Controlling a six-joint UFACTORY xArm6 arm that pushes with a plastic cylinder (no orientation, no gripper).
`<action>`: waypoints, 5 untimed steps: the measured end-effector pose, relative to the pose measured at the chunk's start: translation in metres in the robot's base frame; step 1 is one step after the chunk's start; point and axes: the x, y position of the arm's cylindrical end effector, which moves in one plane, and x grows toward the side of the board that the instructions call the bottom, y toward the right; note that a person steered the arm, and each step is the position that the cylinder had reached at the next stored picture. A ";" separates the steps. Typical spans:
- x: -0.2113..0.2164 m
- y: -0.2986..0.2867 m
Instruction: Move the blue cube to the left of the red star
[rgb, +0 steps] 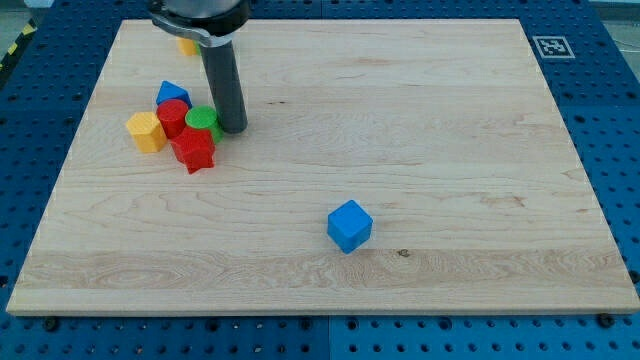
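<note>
the wooden board (420, 120) fills the view. my tip (233, 128), a bare rod with no jaws to open or close and holding nothing, rests at the view's upper left, touching or just beside the green block (203, 120) in a cluster with the red star (194, 150), red cylinder (172, 116), yellow block (147, 131) and a blue block (172, 93). the blue cube (349, 226) sits well apart, toward the view's lower right of my tip, so i judge the tip must circle to its right side first.
</note>
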 end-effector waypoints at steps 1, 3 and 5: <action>0.001 0.062; 0.075 0.209; 0.156 0.234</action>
